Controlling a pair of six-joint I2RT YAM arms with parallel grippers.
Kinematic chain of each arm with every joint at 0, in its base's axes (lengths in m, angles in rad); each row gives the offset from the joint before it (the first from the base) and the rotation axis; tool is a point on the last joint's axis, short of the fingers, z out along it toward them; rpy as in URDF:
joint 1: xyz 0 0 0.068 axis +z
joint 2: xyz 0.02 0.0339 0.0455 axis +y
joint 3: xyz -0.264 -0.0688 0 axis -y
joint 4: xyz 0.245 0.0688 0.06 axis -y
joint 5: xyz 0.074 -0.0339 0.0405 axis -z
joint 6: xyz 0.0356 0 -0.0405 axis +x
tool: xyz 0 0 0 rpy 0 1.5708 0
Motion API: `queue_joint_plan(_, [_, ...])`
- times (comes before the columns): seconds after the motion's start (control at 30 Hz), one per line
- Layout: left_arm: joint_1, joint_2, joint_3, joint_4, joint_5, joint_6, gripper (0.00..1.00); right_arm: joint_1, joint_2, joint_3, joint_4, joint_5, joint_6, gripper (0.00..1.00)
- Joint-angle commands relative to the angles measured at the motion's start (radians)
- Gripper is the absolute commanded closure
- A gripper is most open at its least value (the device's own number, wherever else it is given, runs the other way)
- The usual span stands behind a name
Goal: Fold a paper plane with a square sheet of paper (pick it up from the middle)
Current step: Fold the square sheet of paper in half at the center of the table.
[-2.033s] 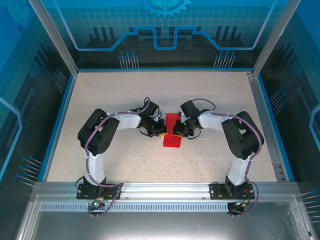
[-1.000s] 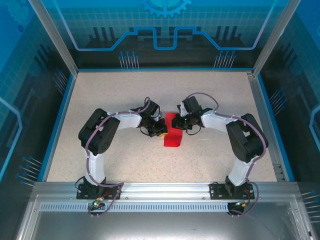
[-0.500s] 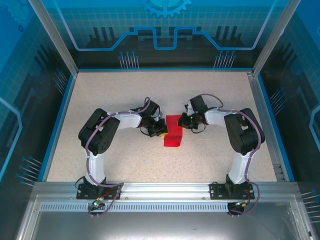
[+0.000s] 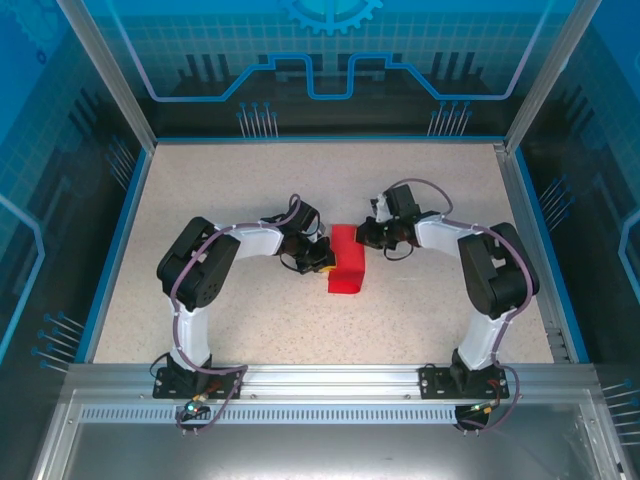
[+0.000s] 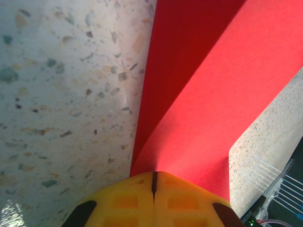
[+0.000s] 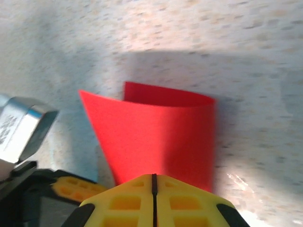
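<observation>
Red sheet (image 4: 346, 262) | L pincer (image 4: 322, 264) nips left edge | R pincer (image 4: 366, 236) far-right corner

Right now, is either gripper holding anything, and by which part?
The red sheet, by both: left gripper pinches its left edge, right gripper its far right corner.

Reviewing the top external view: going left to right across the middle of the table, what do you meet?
Left arm → left gripper → red sheet of paper → right gripper → right arm.
</observation>
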Motion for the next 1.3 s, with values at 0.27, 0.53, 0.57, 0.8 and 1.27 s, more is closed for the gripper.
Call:
queue_joint_plan(0.27, [-0.011,0.091,-0.066,-0.174,-0.15,0.02,1.0,0.032,0.079,-0.08,0.021,-0.042,-0.003,0.93])
queue_joint_plan(0.53, [-0.011,0.091,-0.076,-0.181,-0.16,0.02,1.0,-0.087,0.048,-0.115,-0.007,0.042,-0.009,0.93])
queue_joint_plan(0.57, [-0.011,0.092,-0.076,-0.181,-0.16,0.019,1.0,-0.09,0.035,-0.107,-0.011,0.046,-0.01,0.93])
queue_joint_plan(0.8, [-0.011,0.089,-0.069,-0.185,-0.154,0.021,1.0,-0.024,-0.071,-0.051,0.009,0.001,-0.02,0.93])
queue_joint_plan(1.27, [-0.011,0.088,-0.066,-0.197,-0.154,0.029,1.0,-0.002,0.147,0.07,0.043,-0.05,-0.002,0.93])
